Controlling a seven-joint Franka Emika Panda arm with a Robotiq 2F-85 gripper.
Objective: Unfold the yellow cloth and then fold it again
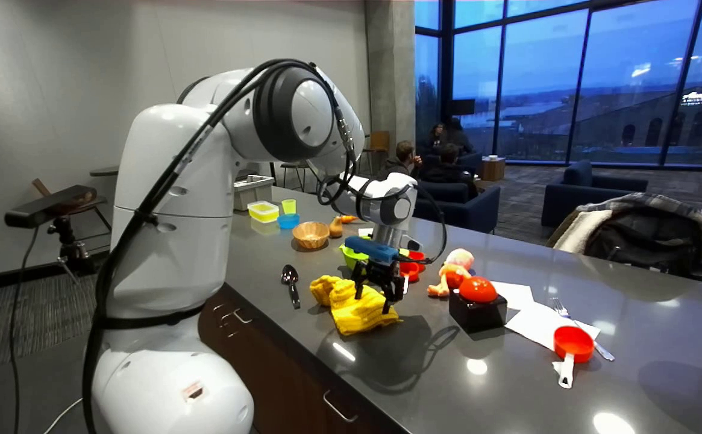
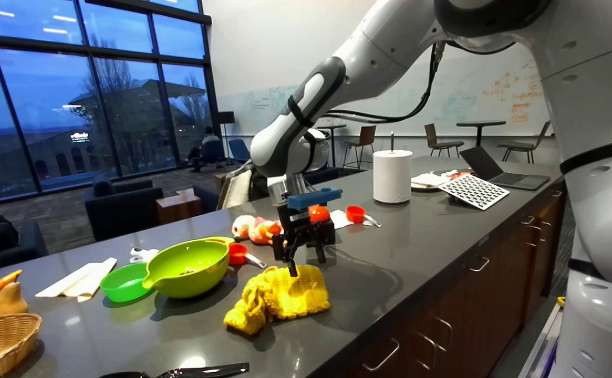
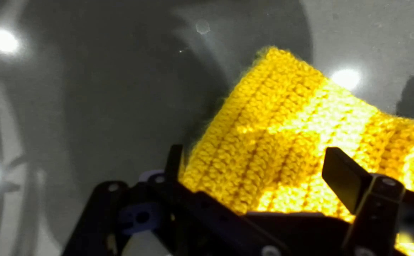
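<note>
The yellow cloth (image 1: 354,318) lies on the dark counter, seen in both exterior views. One end of the cloth (image 2: 308,294) is spread fairly flat, while its opposite end is bunched and twisted. My gripper (image 2: 307,266) points down over the flat end, its jaws wide apart. In the wrist view the ribbed cloth (image 3: 263,106) passes below the gap of the gripper (image 3: 254,158). The left finger is beside the cloth's edge and the right one over its middle. Nothing is pinched between them. Whether a fingertip touches the fabric I cannot tell.
Behind the cloth stand a lime-green bowl (image 2: 190,281) and a red measuring cup (image 2: 238,254). A black spoon (image 1: 290,277) lies beside the bunched end. A black box with a red button (image 1: 477,310) is off the flat end. The counter's front edge (image 1: 326,365) runs close by.
</note>
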